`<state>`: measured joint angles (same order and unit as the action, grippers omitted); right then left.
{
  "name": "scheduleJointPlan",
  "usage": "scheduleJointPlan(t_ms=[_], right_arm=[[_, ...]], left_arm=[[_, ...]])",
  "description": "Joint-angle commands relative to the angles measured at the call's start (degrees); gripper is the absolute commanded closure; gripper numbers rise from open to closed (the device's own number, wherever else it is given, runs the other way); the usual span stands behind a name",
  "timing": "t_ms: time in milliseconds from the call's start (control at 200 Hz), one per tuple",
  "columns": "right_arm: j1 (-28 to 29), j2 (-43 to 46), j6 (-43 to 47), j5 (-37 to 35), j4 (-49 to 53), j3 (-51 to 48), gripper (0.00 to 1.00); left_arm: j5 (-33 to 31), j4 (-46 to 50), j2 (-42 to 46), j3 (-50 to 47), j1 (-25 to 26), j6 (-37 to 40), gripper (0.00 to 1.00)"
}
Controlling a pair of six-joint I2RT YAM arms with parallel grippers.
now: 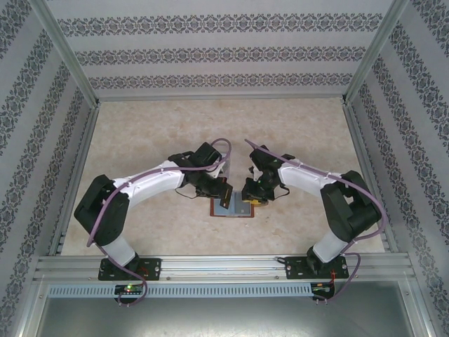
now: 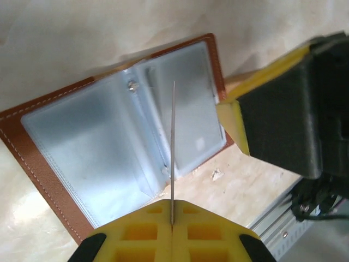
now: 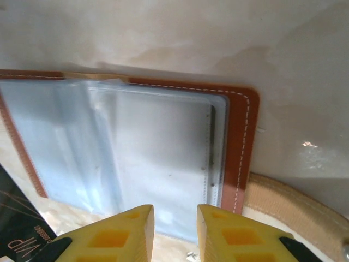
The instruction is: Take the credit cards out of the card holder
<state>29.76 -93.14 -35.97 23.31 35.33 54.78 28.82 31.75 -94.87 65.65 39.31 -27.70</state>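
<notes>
The card holder lies open on the table between both arms, brown leather outside, grey-blue clear sleeves inside. My left gripper is shut on a thin black credit card. The card is seen edge-on and stands up over the holder's middle fold. My right gripper hangs open just above the near edge of the holder's right leaf, with nothing between its fingers. One of its yellow fingertips shows beside the holder's right edge. From above, the left gripper and the right gripper nearly meet over the holder.
The black card with "VIP" lettering is the one held up in my left gripper. A tan woven band curves past the holder's right edge. Aluminium rails run along the near table edge, and patterned walls enclose the other sides.
</notes>
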Motion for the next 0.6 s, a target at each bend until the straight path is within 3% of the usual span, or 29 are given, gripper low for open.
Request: scheduleJointPlan(t_ms=[0,215,420,595], right_arm=[[-0.7,2.2,1.4,-1.4,2.5,1.6,0.73],[-3.1,4.0,3.0,-2.7,4.7,2.4,0.72],[-4.6,5.6,4.5,-3.4,6.9,3.7,0.72],[-5.1,7.1,4.9,-4.8,8.5,4.3,0.72]], left_arm=[[1.9,6.5,2.2,3.1,-0.5,16.8,1.00],[-0.1,16.5,2.0,8.8,-0.5,40.2,1.00],[-4.7,27.9,-2.8,18.0,-0.5,57.9,1.00],[-13.9,32.7,-5.4,21.7,-0.6,69.1,1.00]])
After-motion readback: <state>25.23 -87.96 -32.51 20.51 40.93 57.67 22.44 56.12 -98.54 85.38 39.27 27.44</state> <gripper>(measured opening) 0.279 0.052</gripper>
